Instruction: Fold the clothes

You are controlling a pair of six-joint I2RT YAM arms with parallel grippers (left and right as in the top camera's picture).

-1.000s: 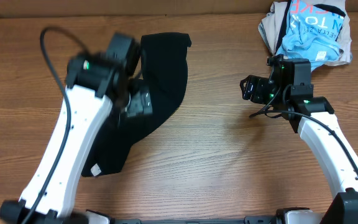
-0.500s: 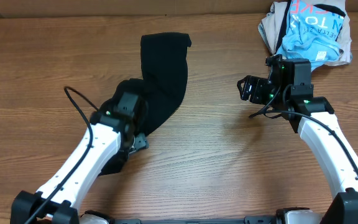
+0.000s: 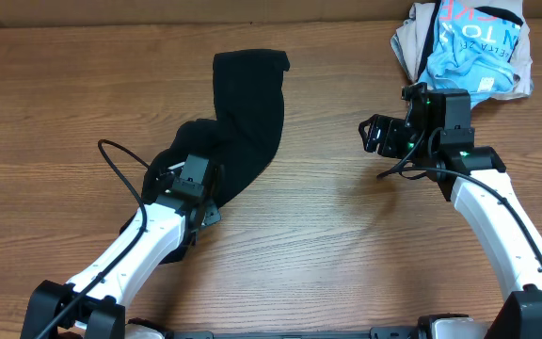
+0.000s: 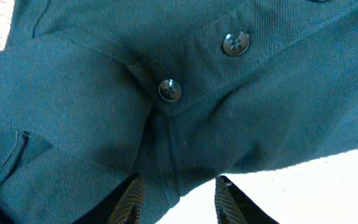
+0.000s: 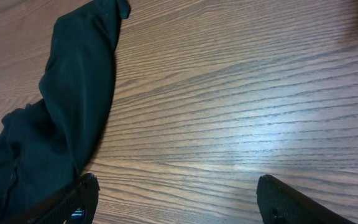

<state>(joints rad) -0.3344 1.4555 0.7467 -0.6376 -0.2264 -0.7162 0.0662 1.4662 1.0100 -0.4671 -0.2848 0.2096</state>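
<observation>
Straddling black garment [image 4: 229, 112] edge w/ L claw [image 4: 178, 198]; R claw [image 5: 180, 198] spread wide

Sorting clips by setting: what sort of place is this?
Probably a robot lab bench, not a home: a wooden table, a left arm and right arm based at its near edge, a black garment and a pile of clothes laid out.

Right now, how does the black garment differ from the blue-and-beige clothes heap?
The plain black fabric garment is one dark colour; the light-blue and beige clothes heap carries printed lettering. The black garment lies stretched long across the wooden table's left half; the heap sits bunched at the far right corner. The left arm's fingers straddle the black garment's edge; nothing touches the heap. Both are cloth on the table.
</observation>
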